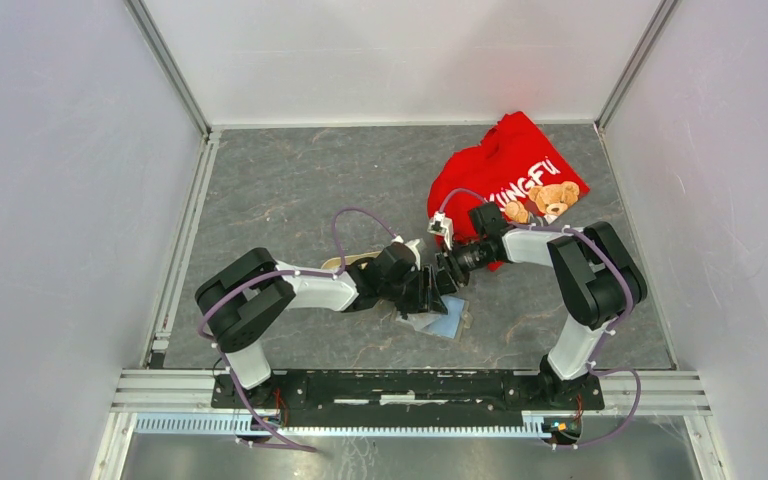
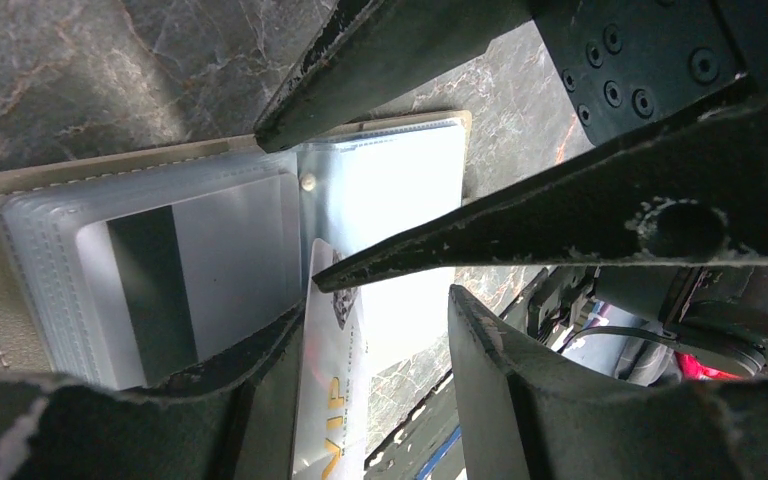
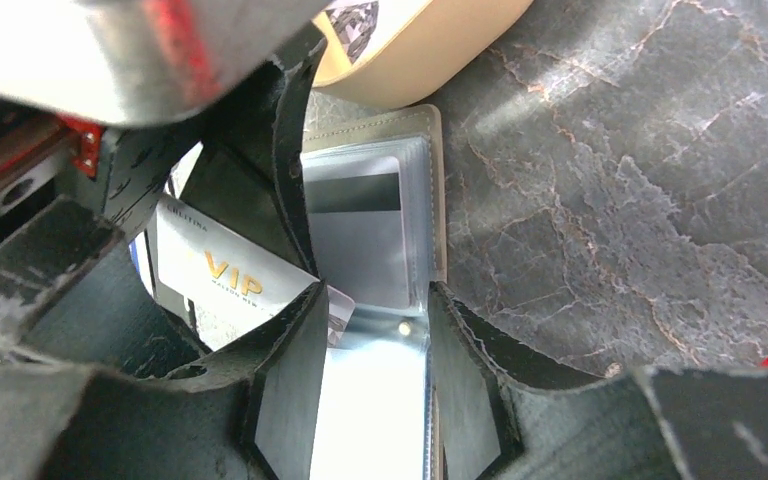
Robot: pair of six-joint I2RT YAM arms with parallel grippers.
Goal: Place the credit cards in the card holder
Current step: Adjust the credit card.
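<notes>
Lower middle of the top view: left gripper [image 2: 375,320] brackets the VIP card [image 3: 222,275], but whether it is actually clamped cannot be told; right gripper [image 3: 375,300], jaws apart, hovers over the open card holder [image 3: 432,140]. One striped card [image 3: 355,225] already pocketed. VIP card not yet in; no other cards visible.

Top external view: fixed high over the near edge of the grey marbled tabletop [image 1: 290,190], looking steeply down, with the open grey folding card holder with clear plastic pockets [image 1: 442,322] small near centre. Left and right wrist views: close above that card holder, facing down onto it from opposite sides. All three share the card holder and the tabletop beside it.
</notes>
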